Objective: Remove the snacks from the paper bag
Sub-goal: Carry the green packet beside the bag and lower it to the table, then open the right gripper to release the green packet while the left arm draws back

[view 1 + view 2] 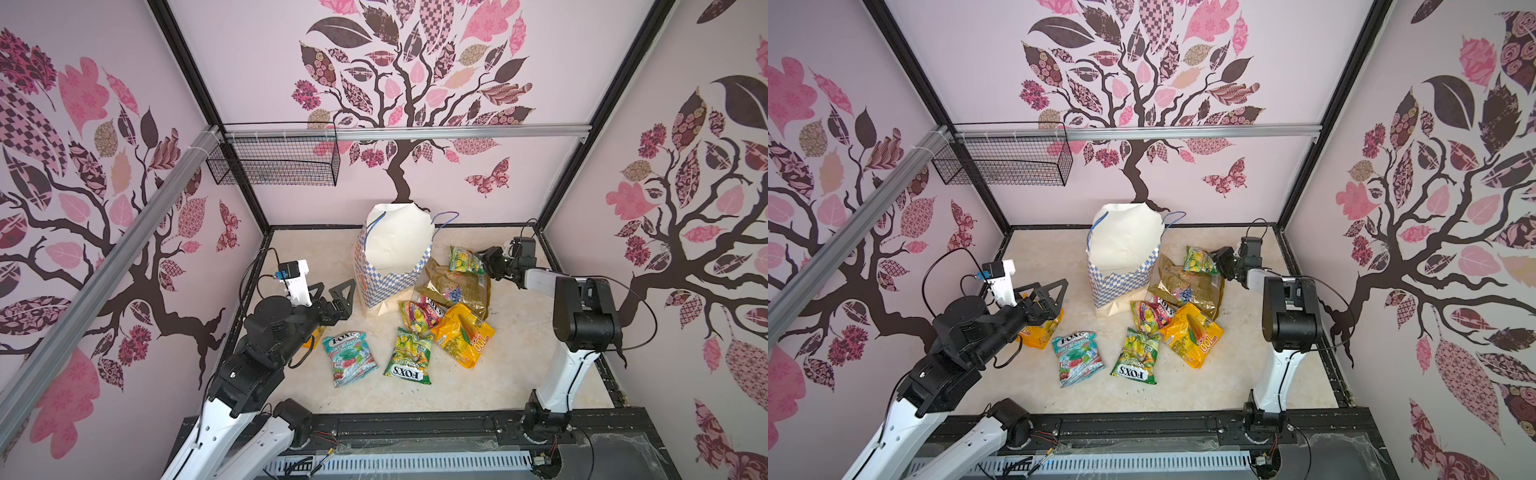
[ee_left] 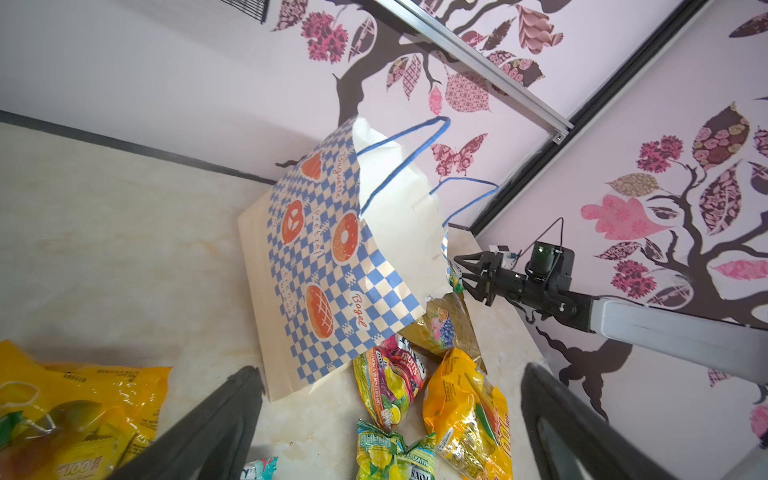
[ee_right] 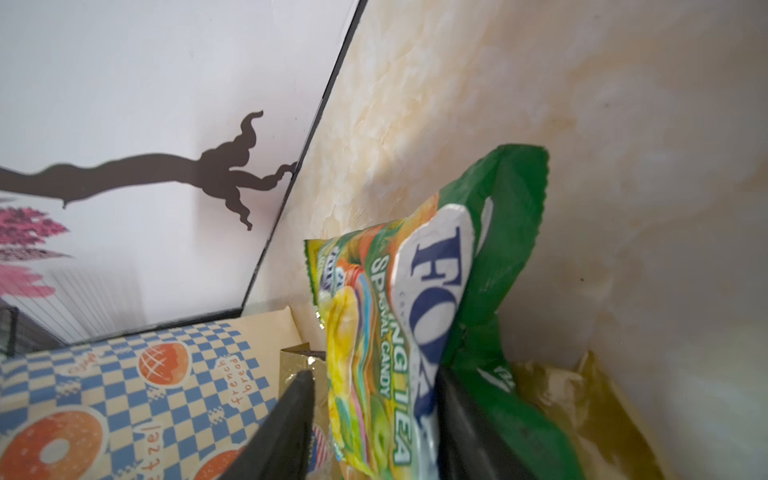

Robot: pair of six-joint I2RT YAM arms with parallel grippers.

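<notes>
Right end effector (image 1: 484, 261) sat part-open, jaws either side of green snack packet (image 1: 464, 259) at its 9 o'clock, outside standing paper bag (image 1: 390, 266), at bag's 3 o'clock; left end effector (image 1: 336, 287) gaped wide, empty.

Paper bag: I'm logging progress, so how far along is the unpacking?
Done: six packets lie on the table around the paper bag, among them the teal packet and the gold-brown packet. In hand: a green Spring Tea packet sits between the jaws of the right gripper; whether it is gripped is unclear. The left gripper is open and empty. Left: the bag's visible inside is bare white; its bottom is hidden.
</notes>
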